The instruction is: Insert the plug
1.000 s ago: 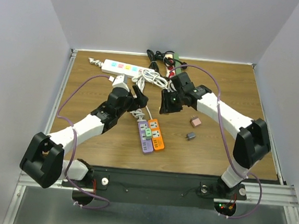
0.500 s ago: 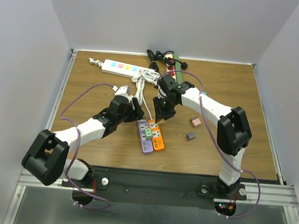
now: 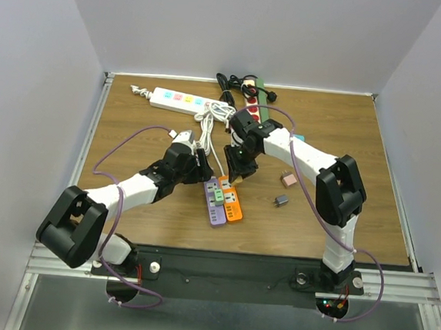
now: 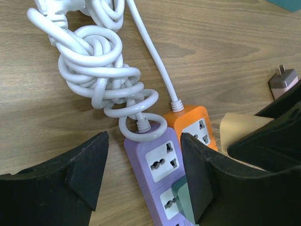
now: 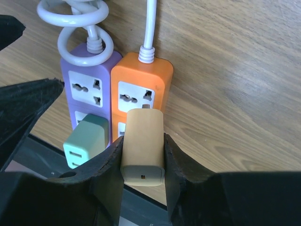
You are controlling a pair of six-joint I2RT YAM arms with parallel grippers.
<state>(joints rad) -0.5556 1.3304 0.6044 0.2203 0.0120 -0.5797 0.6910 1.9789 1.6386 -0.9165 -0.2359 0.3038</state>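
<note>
Clamped between the right gripper (image 5: pixel 142 160) fingers: tan rectangular plastic plug (image 5: pixel 142 143), poised just over the orange plastic power strip (image 5: pixel 143 87). Judged light, rigid and smooth-sided; grip squarely on the broad faces to resist slip under push-in force. Left gripper (image 4: pixel 143 176) spread wide, empty, straddling the purple plastic power strip (image 4: pixel 160 165). Count: two adjoining strips, one seated green cube adapter (image 5: pixel 85 136), one loose pinkish adapter (image 3: pixel 287 178), one loose grey adapter (image 3: pixel 281 201).

Left arm (image 3: pixel 125 193) was stretched low from the lower left toward frame centre, wrist angled down. Left gripper (image 4: pixel 141 174) was seen with fingers (image 4: pixel 87 174) spread wide apart, nothing between them. Right arm (image 3: pixel 303 151) was reached in from the lower right and bent back toward centre, wrist pointed down. Right gripper (image 5: pixel 142 169) was clamped on a tan plug (image 5: pixel 142 141), pinched from both sides.
</note>
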